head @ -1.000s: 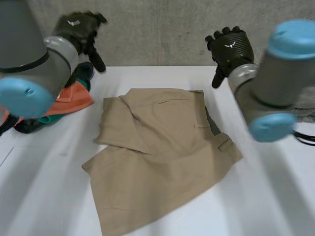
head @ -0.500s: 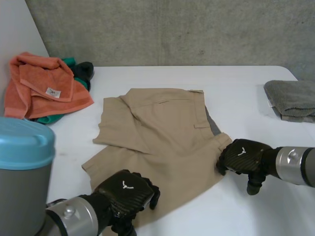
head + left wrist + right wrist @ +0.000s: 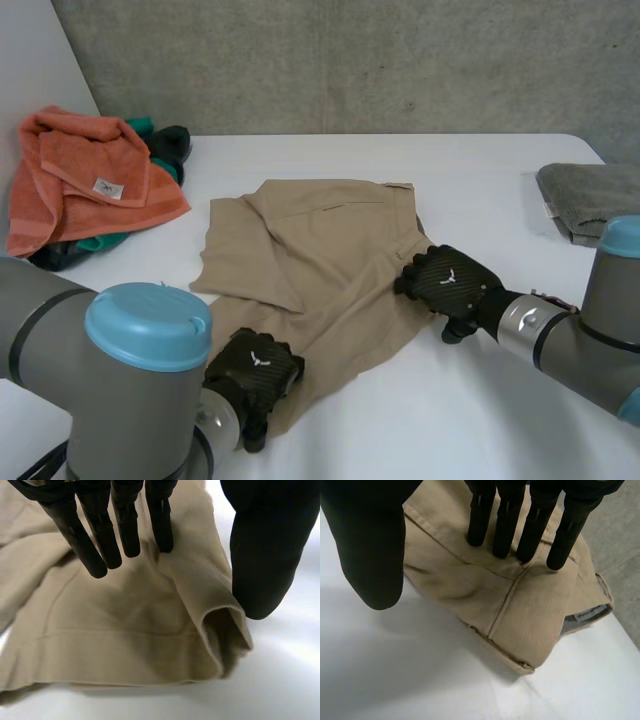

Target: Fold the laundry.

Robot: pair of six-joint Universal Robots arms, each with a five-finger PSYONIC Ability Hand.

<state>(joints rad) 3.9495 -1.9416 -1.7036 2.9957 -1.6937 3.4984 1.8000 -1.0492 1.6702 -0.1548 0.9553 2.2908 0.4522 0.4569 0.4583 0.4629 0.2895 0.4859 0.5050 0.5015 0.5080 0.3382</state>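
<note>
Fingers on my left hand are straight, tips pressed down on the shorts right by a leg hem. The thumb stands just beside a raised fold of that hem, so nothing's actually gripped. Right hand is similar: straight fingers planted on the waistband by a seam, thumb out over bare table, holding nothing.

The shorts sit mid-tabletop, lying diagonally. Their long axis runs from the far edge toward the near left corner, with the waistband facing the right edge and the leg hems pointing near-left. Part of one leg is folded over on the left side.

Orange towel is heaped at the far left corner and grey towel is at the right edge, both well apart from the shorts.
</note>
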